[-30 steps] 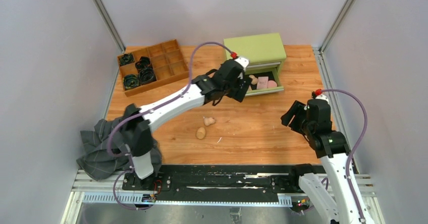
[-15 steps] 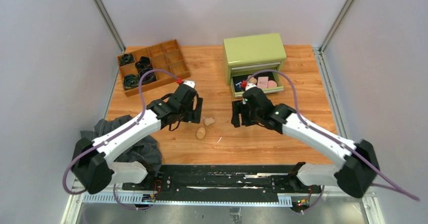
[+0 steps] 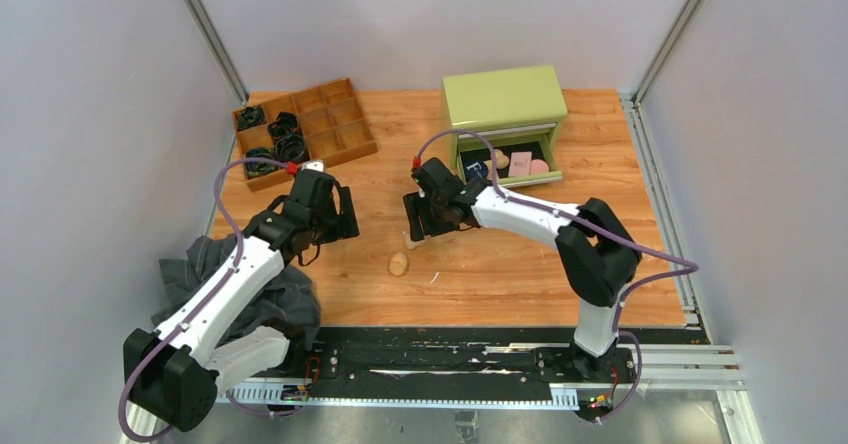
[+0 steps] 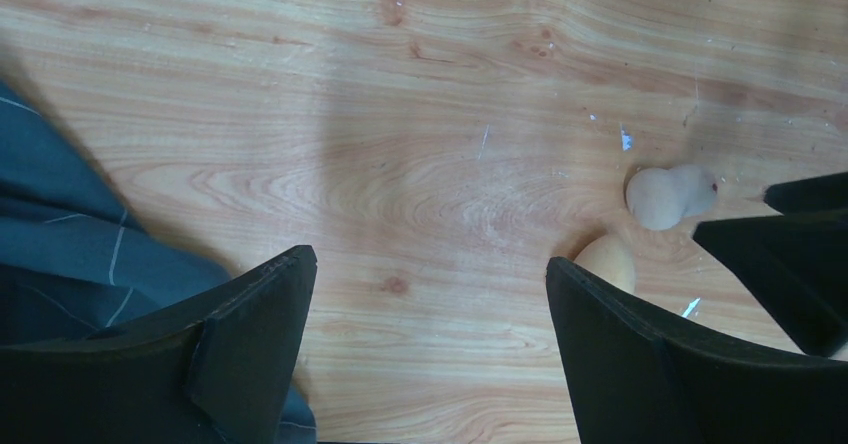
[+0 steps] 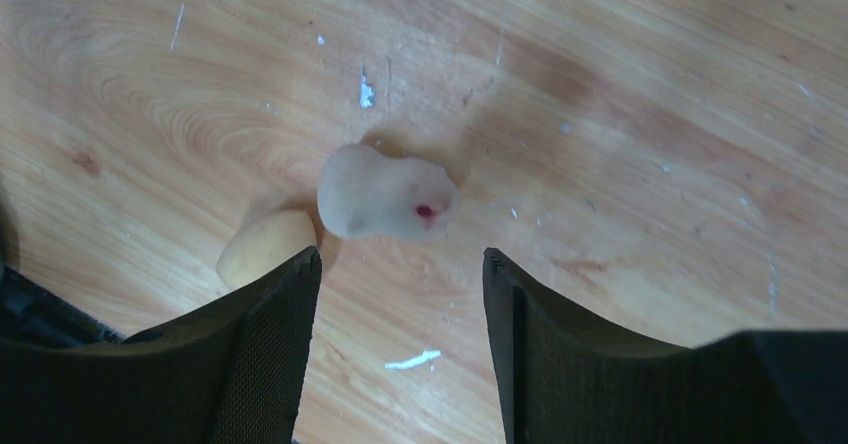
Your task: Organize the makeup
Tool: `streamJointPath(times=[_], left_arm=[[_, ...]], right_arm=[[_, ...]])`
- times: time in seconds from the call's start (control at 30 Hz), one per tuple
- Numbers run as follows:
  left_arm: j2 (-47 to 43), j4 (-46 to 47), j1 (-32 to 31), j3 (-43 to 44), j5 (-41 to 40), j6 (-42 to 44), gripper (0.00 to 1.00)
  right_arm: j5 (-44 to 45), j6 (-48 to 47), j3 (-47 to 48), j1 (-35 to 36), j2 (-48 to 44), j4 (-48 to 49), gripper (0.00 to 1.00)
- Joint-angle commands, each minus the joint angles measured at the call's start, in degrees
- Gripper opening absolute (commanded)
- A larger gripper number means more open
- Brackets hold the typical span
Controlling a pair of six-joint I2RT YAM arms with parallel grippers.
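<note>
Lettering: tiny print on the pink square pad, and a pale mark on the dark compact (image 3: 476,169) in the open drawer, likely an "F" but too small to read surely.

Dark grey cloth (image 3: 200,274) hangs off the table's 8 o'clock edge. Wooden divider tray (image 3: 330,124) at 10 o'clock holds black coiled bands (image 3: 288,147).

Left arm reaches up from the cloth corner with its wrist bent down. Left gripper (image 4: 428,264) hangs over bare wood, fingers spread wide and holding nothing.

Mid-table lie two sponges. The tan egg sponge (image 3: 398,263) is smooth. At its 1 o'clock, just beside it, is a paler waisted sponge (image 5: 385,196) with a small red spot on one end.

Right arm folds back across the table, elbow at 4 o'clock. Right gripper (image 5: 400,256) points down, fingers parted and empty, with the waisted sponge just beyond the gap at 12 o'clock.

Green drawer box (image 3: 505,96) stands at 1 o'clock. Its drawer also holds a beige sponge (image 3: 500,157), a pink square pad (image 3: 520,162) and a pink round puff (image 3: 539,167).
</note>
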Motion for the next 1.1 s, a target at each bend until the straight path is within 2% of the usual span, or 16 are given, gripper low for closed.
streamJointPath(times=[0.0, 0.1, 0.3, 0.43, 0.8, 0.87, 0.97, 1.07], left_arm=[[-1.2, -0.4, 0.5, -0.3, -0.1, -0.3, 0.90], [-1.3, -0.6, 0.5, -0.3, -0.5, 0.3, 0.90], [-1.7, -0.4, 0.5, -0.6, -0.8, 1.0, 0.90], [-1.6, -0.2, 0.6, -1.0, -0.8, 1.3, 0.90], [-0.7, 1.0, 0.5, -0.9, 0.4, 2.3, 0.90], [-0.6, 1.3, 0.5, -0.8, 0.4, 2.4, 0.90], [0.0, 2.2, 0.5, -0.8, 1.2, 2.4, 0.90], [0.9, 3.3, 0.5, -0.8, 2.3, 2.4, 0.90]], right_arm=[[-3.3, -1.4, 4.5, 0.7, 5.7, -1.1, 0.59], [-4.0, -0.5, 6.3, 0.7, 9.0, -1.4, 0.51], [-4.0, 0.8, 5.4, 0.6, 9.6, -1.2, 0.20], [-2.2, 0.8, 3.7, 0.4, 6.3, -1.3, 0.01], [6.6, -1.3, -2.8, -5.0, -9.7, -5.2, 0.01], [8.1, -1.3, -4.7, -8.6, -13.1, -6.0, 0.01], [4.2, -0.8, -8.1, -18.0, -17.8, -3.7, 0.01], [4.3, -2.0, -8.4, -24.3, -19.2, -1.9, 0.01]])
